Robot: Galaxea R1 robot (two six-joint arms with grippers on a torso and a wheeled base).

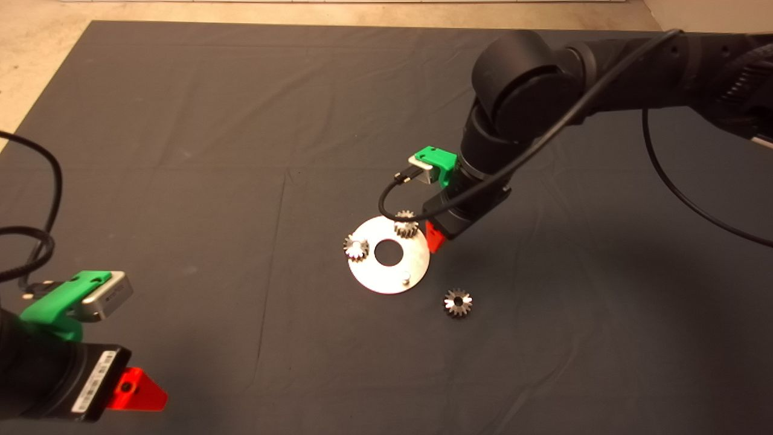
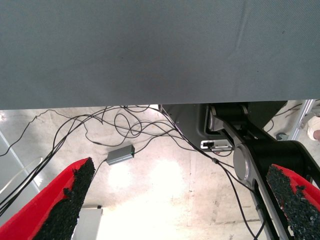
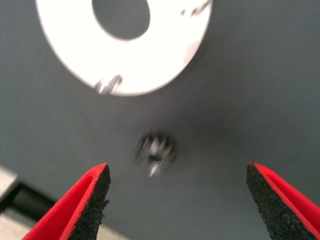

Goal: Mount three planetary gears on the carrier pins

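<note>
The shiny round disc (image 1: 389, 275) lies flat near the middle of the dark mat (image 1: 241, 151), its big centre hole open to the cloth below. Two of the planetary gears sit on it: one gear (image 1: 356, 248) at the disc's left edge and another gear (image 1: 406, 223) at its far edge, each apparently seated over a pin, though the pins under them are hidden. The one bare carrier pin (image 1: 406, 278) stands upright at the disc's near right edge. The third gear (image 1: 458, 302) lies loose on the mat just beside the disc, off its near right side, touching nothing else. The right gripper (image 1: 435, 237) hangs at the disc's right edge, close by the far gear, its arm reaching in from the right; its wrist camera shows the red fingers (image 3: 85, 205) spread wide with nothing between them, the loose gear (image 3: 156, 150) blurred on the mat beyond and the disc (image 3: 65, 40) farther out. The left gripper (image 1: 136, 391) waits at the lower left corner, well apart from the parts, its fingers (image 2: 60, 205) also wide apart and empty, with cables on the floor past the mat's edge.
</note>
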